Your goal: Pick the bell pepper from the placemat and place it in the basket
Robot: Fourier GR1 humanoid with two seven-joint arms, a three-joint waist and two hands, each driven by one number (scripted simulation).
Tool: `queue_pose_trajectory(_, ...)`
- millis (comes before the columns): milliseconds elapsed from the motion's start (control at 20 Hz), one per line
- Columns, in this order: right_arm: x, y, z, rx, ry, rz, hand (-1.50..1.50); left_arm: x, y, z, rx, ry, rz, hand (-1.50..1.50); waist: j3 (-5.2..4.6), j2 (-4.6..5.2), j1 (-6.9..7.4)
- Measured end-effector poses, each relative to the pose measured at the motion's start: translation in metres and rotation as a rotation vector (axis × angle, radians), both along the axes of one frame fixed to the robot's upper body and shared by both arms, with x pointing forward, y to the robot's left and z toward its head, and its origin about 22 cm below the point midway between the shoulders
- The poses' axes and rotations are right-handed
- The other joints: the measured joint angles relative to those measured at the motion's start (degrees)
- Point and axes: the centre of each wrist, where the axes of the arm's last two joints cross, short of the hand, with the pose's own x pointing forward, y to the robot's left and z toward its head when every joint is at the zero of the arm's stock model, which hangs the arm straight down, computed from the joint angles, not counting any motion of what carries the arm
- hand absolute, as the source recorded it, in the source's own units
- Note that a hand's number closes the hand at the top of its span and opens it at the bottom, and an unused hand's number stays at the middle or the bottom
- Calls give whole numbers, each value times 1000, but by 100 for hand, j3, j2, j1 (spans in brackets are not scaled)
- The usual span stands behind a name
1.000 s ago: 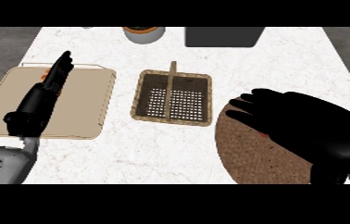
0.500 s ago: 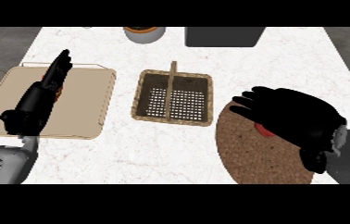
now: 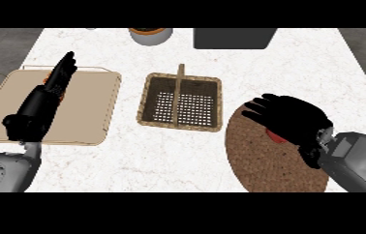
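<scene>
Head view: right hand [image 3: 297, 119] holds its fingers out straight above the red bell pepper [image 3: 276, 135], mostly hidden, on the round brown placemat [image 3: 266, 160]. Just left stands the wicker basket [image 3: 180, 102]. Left hand [image 3: 44, 100] rests open, fingers straight, above a beige tray [image 3: 89, 112].

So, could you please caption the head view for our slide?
Right hand open over the red bell pepper on the round placemat, beside the basket.
</scene>
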Motion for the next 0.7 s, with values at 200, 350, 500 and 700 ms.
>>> queue_pose_trajectory(200, 9, -15, -21, -3, -11, -4, -150, 1, -2, -6, 2, -1, 5, 0, 0, 0, -9)
queue_pose_trajectory(350, 16, -18, -24, 7, -18, -2, -150, 3, -1, -3, 4, -3, 9, 0, -1, -2, -15)
queue_pose_trajectory(500, 15, -20, -36, 23, -21, 12, -150, 2, 1, -2, 6, -6, 10, 0, -3, -6, -18)
queue_pose_trajectory(700, 12, -21, -40, 34, -39, 24, -150, 7, 5, -4, 4, 0, 9, 0, -3, -8, -34)
